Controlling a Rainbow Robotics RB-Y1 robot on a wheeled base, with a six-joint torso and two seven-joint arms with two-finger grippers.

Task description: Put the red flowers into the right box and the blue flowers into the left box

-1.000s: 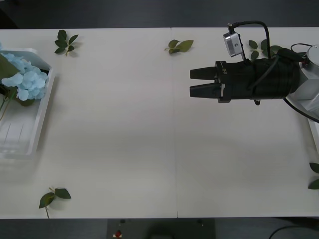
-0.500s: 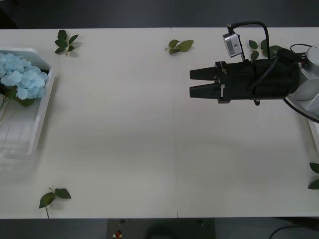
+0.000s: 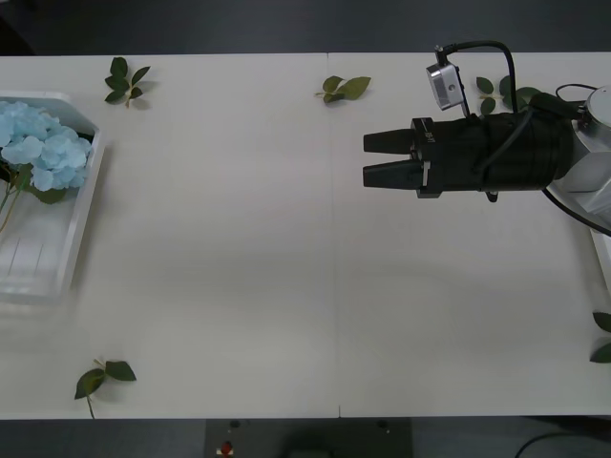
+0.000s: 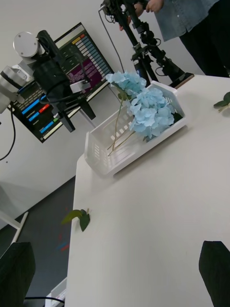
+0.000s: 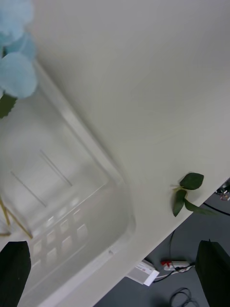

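We found the blue flowers [image 3: 43, 143] lying in the left box [image 3: 74, 239], and the left claw [image 5: 115, 268] above that box released and empty. The right claw [image 3: 374, 158], well right of the box over bare desk [image 3: 239, 248], was released too. We judged sorting finished; next comes withdrawal.

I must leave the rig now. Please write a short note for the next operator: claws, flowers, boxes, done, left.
Right claw: open, empty, above the table's right half, pointing left.
Left claw: open, empty, over the left box.
The blue flowers lie in the left box's far end, stems along its floor.
The right box shows as a strip at the table's right edge; its contents are hidden.
Done: blue flowers boxed. Left: check the red ones.
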